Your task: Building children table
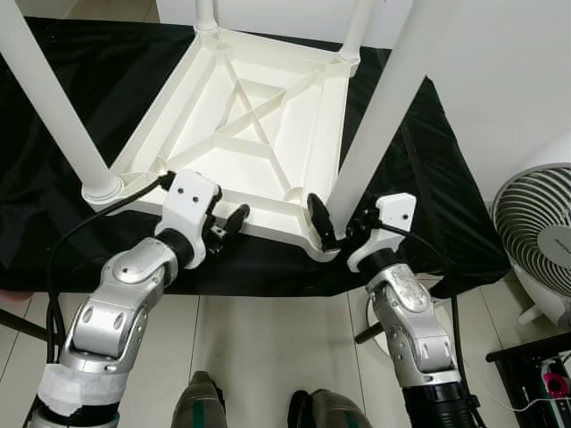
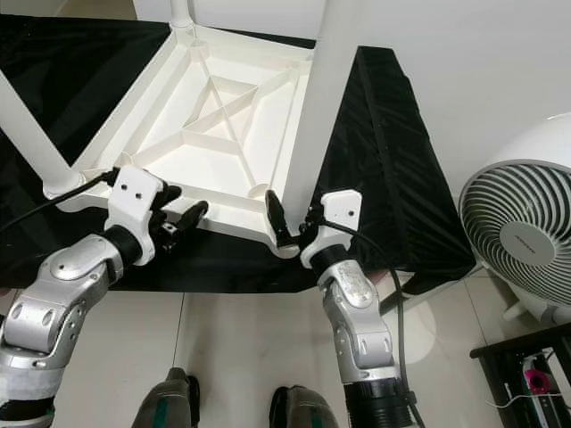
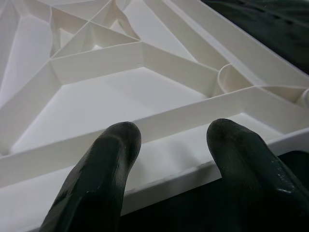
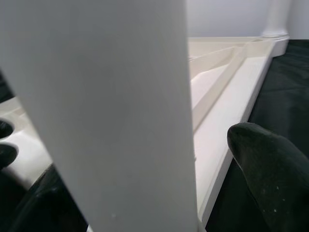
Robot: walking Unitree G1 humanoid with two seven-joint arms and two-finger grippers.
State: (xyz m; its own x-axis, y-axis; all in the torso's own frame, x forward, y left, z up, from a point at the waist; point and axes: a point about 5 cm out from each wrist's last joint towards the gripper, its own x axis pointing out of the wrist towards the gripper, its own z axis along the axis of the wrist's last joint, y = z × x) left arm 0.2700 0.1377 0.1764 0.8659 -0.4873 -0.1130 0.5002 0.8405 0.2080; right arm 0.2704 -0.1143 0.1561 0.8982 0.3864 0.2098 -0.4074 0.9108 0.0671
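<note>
A white children's table (image 1: pixel 192 94) lies upside down on a black cloth (image 1: pixel 107 80), its ribbed underside facing up and its legs standing upright. My right gripper (image 1: pixel 339 227) is open around the base of the near right leg (image 1: pixel 379 116), one finger on each side. In the right wrist view this leg (image 4: pixel 111 96) stands between the fingers (image 4: pixel 265 169) with a gap on one side. My left gripper (image 1: pixel 227 225) is open at the table's near rim, about midway along it. Its fingers (image 3: pixel 96 179) hold nothing, and the rim (image 3: pixel 159 125) lies just beyond them.
A white fan (image 1: pixel 535 232) stands on the floor at the right, close to my right arm. A black shelf (image 1: pixel 535 366) sits at the lower right. The cloth-covered surface ends just before my feet (image 1: pixel 201 406) on the tiled floor. A white wall rises behind.
</note>
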